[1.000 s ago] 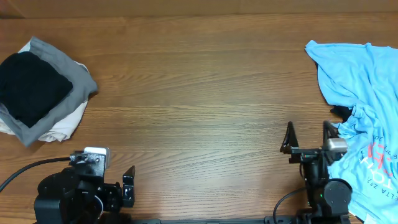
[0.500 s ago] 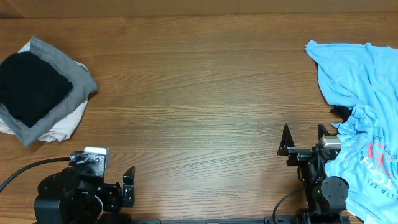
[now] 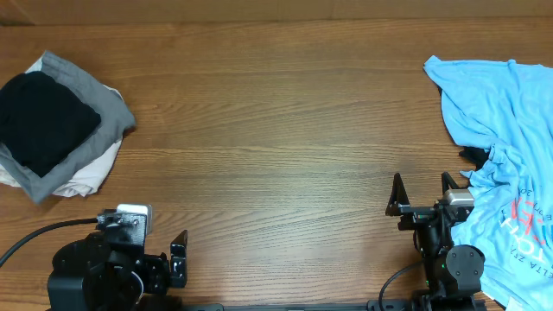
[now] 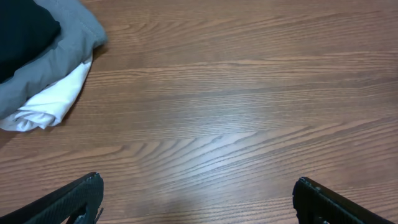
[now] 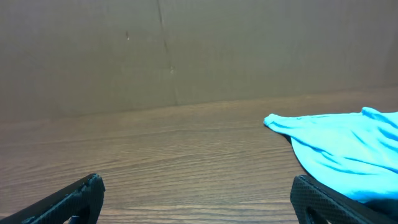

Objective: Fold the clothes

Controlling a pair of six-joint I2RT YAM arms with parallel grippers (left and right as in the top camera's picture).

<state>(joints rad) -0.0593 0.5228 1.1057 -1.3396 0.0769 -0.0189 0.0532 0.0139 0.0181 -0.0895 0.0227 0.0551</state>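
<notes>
since a second ago the right gripper (image 3: 421, 185) has slid a little toward 7 o'clock, off the hem of the blue t-shirt (image 3: 501, 112); over the last half second nothing has shifted. in the overhead view it sits at about 5 o'clock on the wooden table (image 3: 276, 130), its two fingers spread wide with only bare wood between them, the finger on the shirt side just beside the cloth's crumpled edge. the shirt lies unfolded and rumpled along the 3 o'clock edge, running from about 2 o'clock down to 4 o'clock, with some red print showing near its lower part. in the right wrist view a corner of it reaches in from 3 o'clock.

the left gripper (image 4: 197, 183) rests at 7 o'clock, its claw also wide apart and holding nothing. at 9 to 10 o'clock sits a stack of folded clothes (image 3: 52, 130): a black piece on top, grey under it, white at the bottom. the stack is well apart from both grippers.
</notes>
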